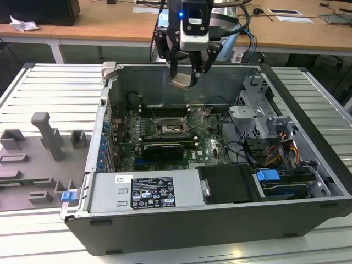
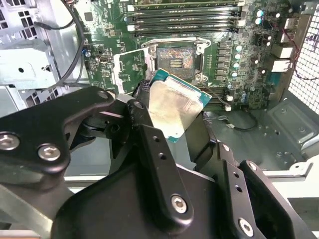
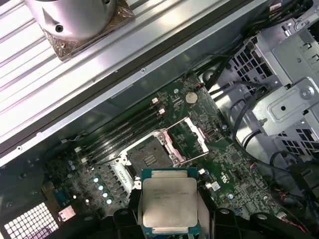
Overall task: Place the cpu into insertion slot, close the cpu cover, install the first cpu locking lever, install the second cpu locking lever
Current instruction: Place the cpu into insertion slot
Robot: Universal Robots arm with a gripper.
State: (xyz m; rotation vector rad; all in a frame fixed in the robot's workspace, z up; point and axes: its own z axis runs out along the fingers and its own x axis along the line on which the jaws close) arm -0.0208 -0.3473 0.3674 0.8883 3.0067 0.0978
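The gripper (image 1: 185,75), at the upper centre of the exterior view, has its jaws clenched on the cpu (image 1: 181,82), holding it tilted in the air above the open computer case (image 1: 220,231). Beyond, on the motherboard (image 1: 212,144), the insertion slot (image 3: 149,160) lies bare, with the cpu cover (image 3: 170,143) standing open beside it. Placement is the step in hand. It calls for levelling the chip and squaring it over the socket.
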